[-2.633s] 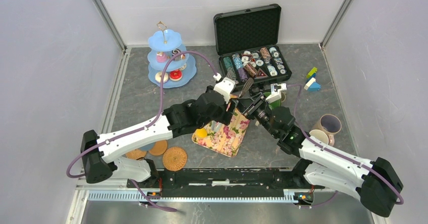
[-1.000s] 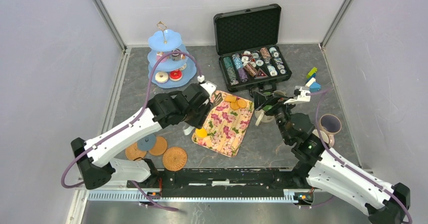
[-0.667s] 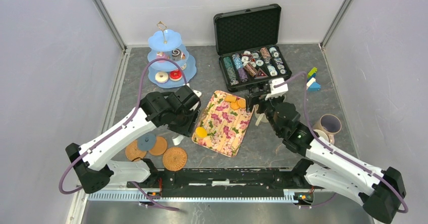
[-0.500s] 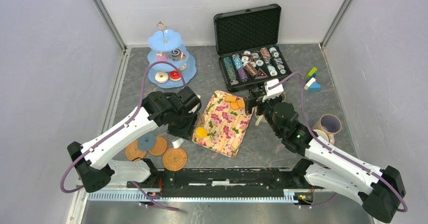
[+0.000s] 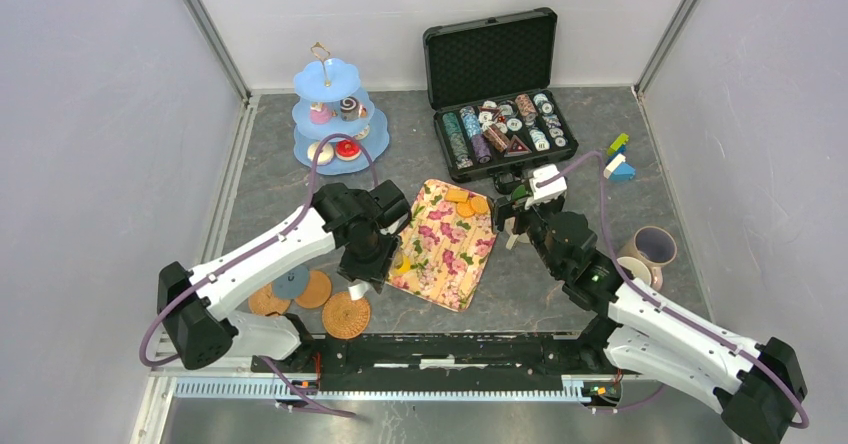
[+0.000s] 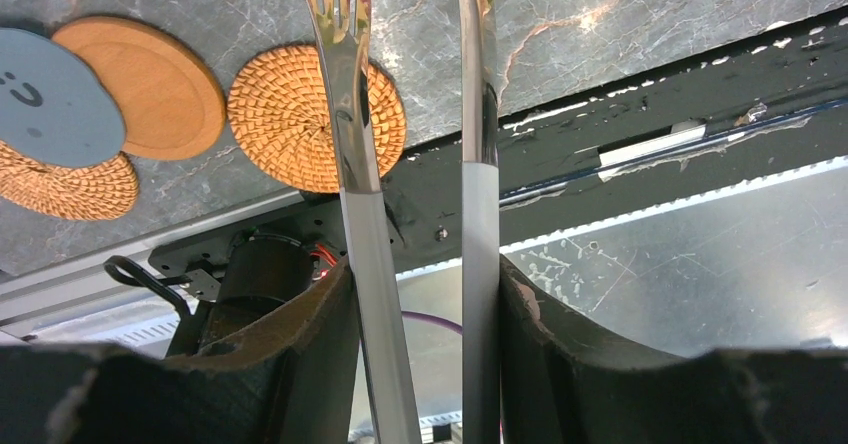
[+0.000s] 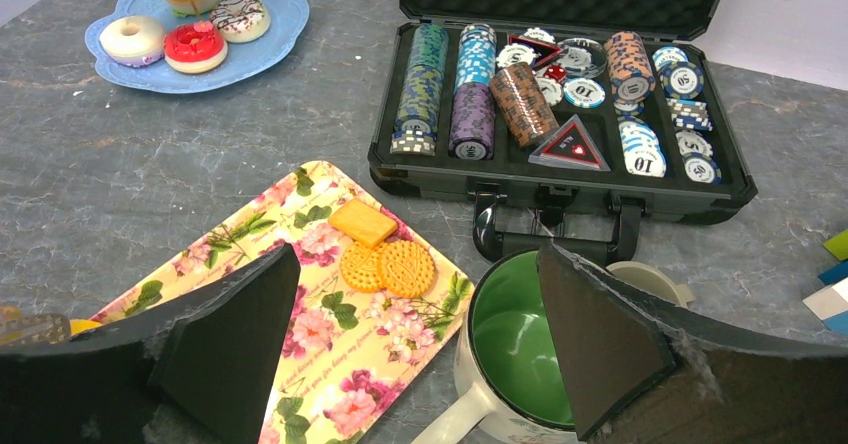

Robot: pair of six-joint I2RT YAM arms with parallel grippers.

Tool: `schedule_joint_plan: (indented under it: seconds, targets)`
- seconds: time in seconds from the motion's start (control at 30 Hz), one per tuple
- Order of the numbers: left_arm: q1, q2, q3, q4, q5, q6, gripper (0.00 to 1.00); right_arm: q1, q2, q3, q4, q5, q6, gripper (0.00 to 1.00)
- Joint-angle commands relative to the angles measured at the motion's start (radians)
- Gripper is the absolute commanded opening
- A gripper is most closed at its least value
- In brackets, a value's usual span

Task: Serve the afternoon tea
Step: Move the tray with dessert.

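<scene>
The coming move, as we judge it, turns on the green-lined mug [image 7: 520,349] and the right gripper [image 7: 415,264]. The mug stands upright, mouth up, just right of the floral tray [image 7: 330,374] and just near of the poker-chip case [image 7: 560,179]. It lies below the right gripper and off to its right-hand finger, which hides part of the rim in the wrist view. The jaws stand wide, with nothing between them, and their gap runs left to right across the mug. We think a small shift right and a descent would put one finger inside the rim and one outside. The handle points left and near.

The right arm is plainly the nearer one. It reaches from its base at the near right diagonally towards the far left, wrist nearly level and facing the case.

The left arm lies across the tray from the mug, bent over the tray's left edge. The left gripper [image 6: 420,284] is clamped on metal tongs [image 6: 350,164], whose arms run over a woven coaster [image 6: 290,114] towards the tray's near edge. Biscuits [image 7: 388,267] sit at the tray's far end.
</scene>
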Motion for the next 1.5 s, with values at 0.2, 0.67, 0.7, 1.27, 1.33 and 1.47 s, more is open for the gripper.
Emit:
schedule_joint_plan:
  seconds: [0.2,0.67,0.7,1.27,1.33,1.47]
  targets:
    - [0.005,0.048,0.034,0.07,0.067,-0.032,0.33,-0.005,-0.008,-0.02,0.067,-0.009,0.005,0.96]
    - [-0.002,0.171,0.268,0.165,0.149,-0.028,0.32,-0.012,0.008,-0.03,0.075,-0.015,0.014,0.96]
    - [-0.01,0.188,0.293,0.177,0.163,-0.035,0.31,-0.013,0.009,-0.029,0.073,-0.015,0.014,0.96]
    - [0.001,0.051,0.171,-0.003,0.055,-0.073,0.32,-0.022,-0.001,-0.037,0.078,-0.033,0.025,0.96]
    - [0.01,0.031,0.133,-0.001,0.056,-0.079,0.32,-0.022,-0.004,-0.039,0.08,-0.036,0.026,0.96]
    - [0.022,0.014,0.086,0.014,0.054,-0.084,0.32,-0.022,-0.006,-0.044,0.081,-0.039,0.029,0.96]
